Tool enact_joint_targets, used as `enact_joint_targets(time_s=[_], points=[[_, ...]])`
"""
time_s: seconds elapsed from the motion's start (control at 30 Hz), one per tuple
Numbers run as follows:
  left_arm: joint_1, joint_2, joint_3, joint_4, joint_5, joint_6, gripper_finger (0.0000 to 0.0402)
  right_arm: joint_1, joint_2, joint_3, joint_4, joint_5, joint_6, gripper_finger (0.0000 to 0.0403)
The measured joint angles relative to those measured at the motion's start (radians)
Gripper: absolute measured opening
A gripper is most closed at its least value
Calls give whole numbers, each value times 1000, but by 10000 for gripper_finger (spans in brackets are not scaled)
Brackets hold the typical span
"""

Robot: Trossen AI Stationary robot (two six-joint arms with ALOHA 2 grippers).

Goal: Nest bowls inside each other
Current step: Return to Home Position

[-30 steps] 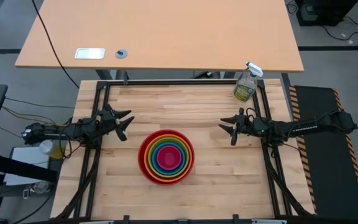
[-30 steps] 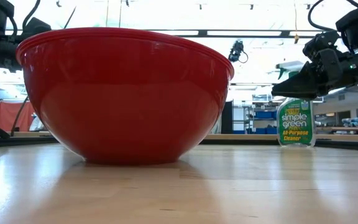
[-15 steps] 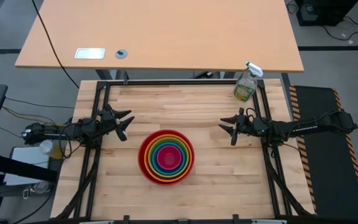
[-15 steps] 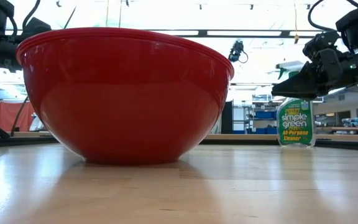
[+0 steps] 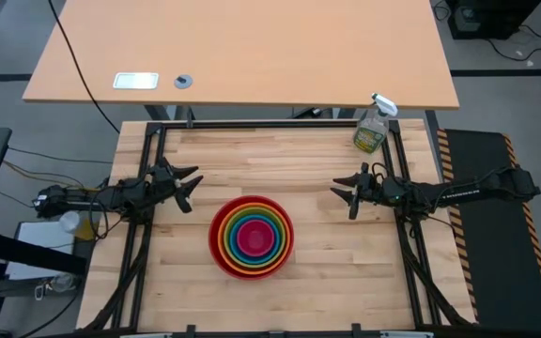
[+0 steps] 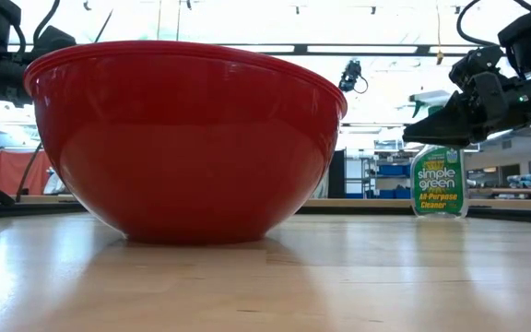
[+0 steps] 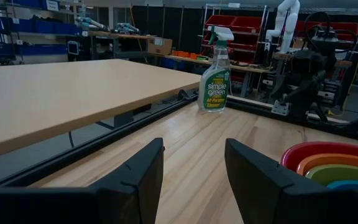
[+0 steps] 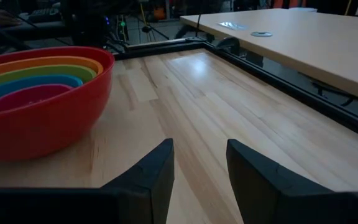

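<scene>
The bowls (image 5: 252, 237) stand nested on the wooden table, a little nearer than its middle: red outermost (image 6: 187, 138), then orange, lime green, blue, and magenta (image 8: 33, 94) innermost. The red bowl's base rests on the table. My left gripper (image 5: 189, 189) hovers open at the table's left side, left of and slightly beyond the stack, with nothing between its fingers (image 7: 194, 174). My right gripper (image 5: 344, 197) hovers open at the right side, right of the stack, also with nothing between its fingers (image 8: 201, 171).
A clear spray bottle of green cleaner (image 5: 372, 127) stands at the table's far right corner. A black frame rail (image 5: 270, 124) runs around the table. Beyond it is a larger tan desk (image 5: 242, 47).
</scene>
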Motion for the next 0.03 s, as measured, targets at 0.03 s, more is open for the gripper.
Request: enact_joint_targets(time_s=[0.03], points=[[0,0,0,0,0,0,174,0,0,0,0,0,0,154]])
